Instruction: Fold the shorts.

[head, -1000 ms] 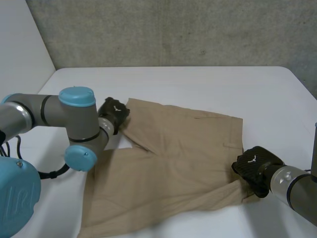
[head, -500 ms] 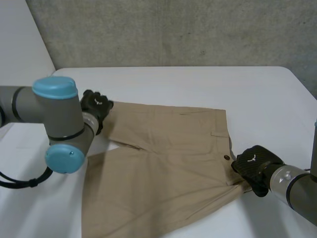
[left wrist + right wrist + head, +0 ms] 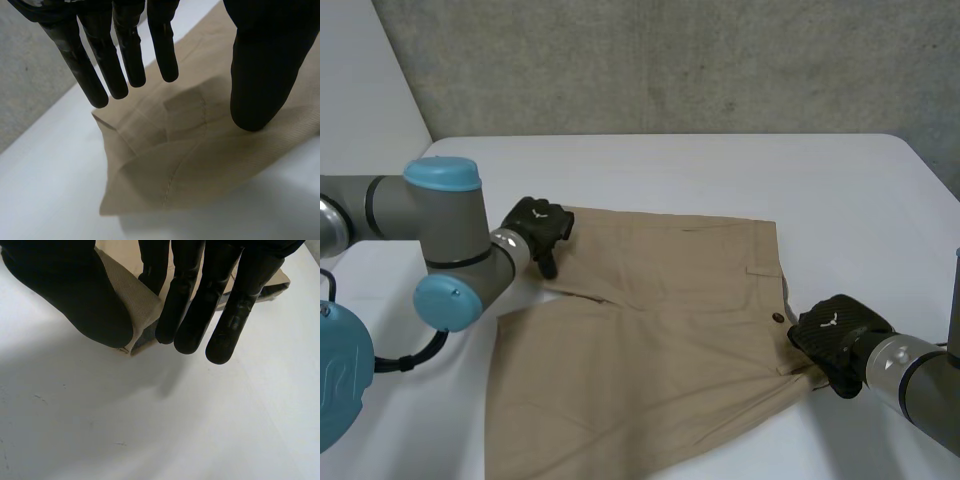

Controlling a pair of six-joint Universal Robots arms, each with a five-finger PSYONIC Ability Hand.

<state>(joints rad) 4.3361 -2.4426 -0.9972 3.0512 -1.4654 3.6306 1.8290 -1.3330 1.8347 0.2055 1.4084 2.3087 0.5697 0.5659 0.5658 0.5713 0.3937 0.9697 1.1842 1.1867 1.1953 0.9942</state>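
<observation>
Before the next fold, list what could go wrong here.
The right hand pinches only a small waist corner of the shorts; it may slip out on lifting. The left hand is open over a leg corner, gripping nothing, so a pull from the right could drag the cloth askew.

The cloth shorts (image 3: 650, 340) are plain tan with one small dark button (image 3: 777, 318), the flat table (image 3: 720, 170) plain white, the left hand (image 3: 538, 225) and right hand (image 3: 832, 335) black, each back bearing a small white mark, and the concrete wall (image 3: 670, 60) mottled grey.
</observation>
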